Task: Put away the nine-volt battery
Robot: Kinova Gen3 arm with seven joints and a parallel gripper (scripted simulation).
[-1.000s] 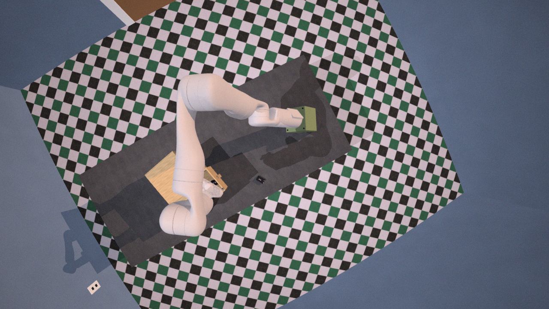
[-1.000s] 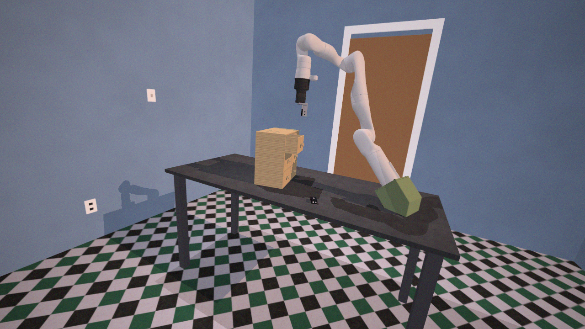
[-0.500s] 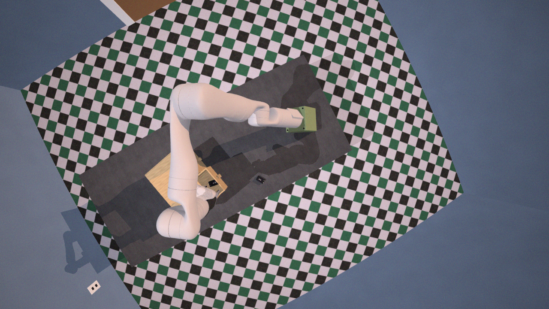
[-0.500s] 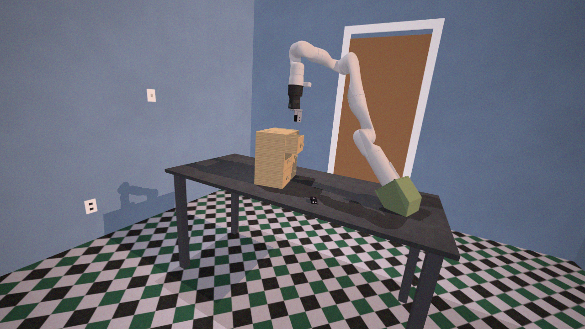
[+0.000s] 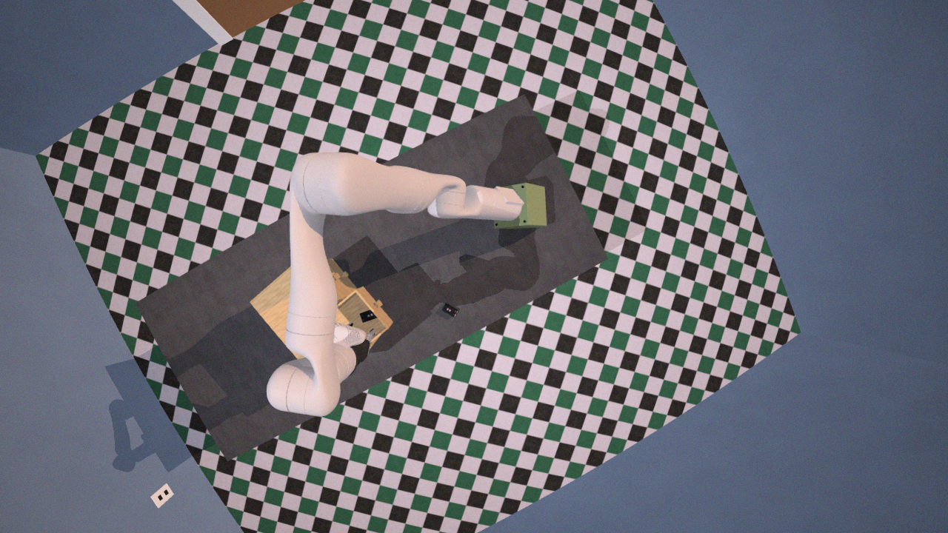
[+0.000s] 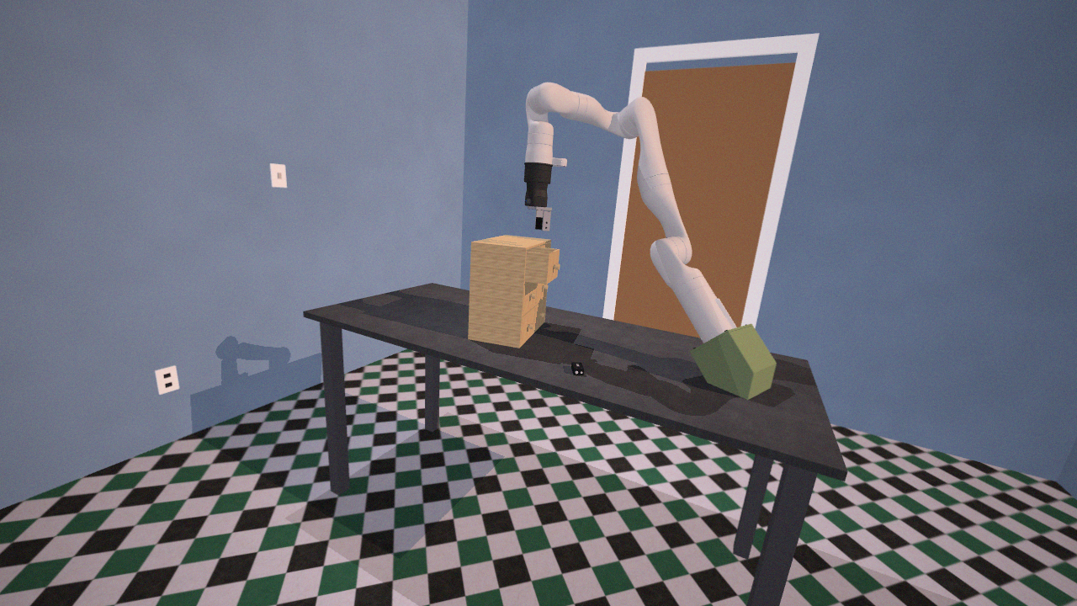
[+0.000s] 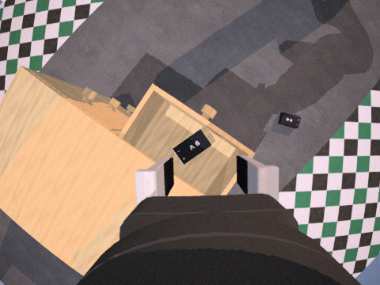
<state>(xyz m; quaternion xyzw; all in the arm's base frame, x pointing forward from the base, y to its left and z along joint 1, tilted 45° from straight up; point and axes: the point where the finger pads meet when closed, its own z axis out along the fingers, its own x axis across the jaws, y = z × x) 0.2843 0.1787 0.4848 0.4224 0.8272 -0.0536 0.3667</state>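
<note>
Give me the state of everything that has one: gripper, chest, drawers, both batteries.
Black-and-silver two-finger gripper: open, holding nothing.
Light wooden chest: upright on the table.
Upper wooden drawer with a knob: pulled out.
Other wooden drawers: those visible look pushed in.
Black nine-volt battery in the drawer: lying down.
Black nine-volt battery on the table: lying loose, ungripped.

From my station I record the arm (image 5: 311,265) (image 6: 655,177) lower than a second ago, its gripper (image 5: 361,336) (image 6: 542,220) (image 7: 205,170) now nearer the chest (image 5: 271,301) (image 6: 496,294) (image 7: 79,158).
</note>
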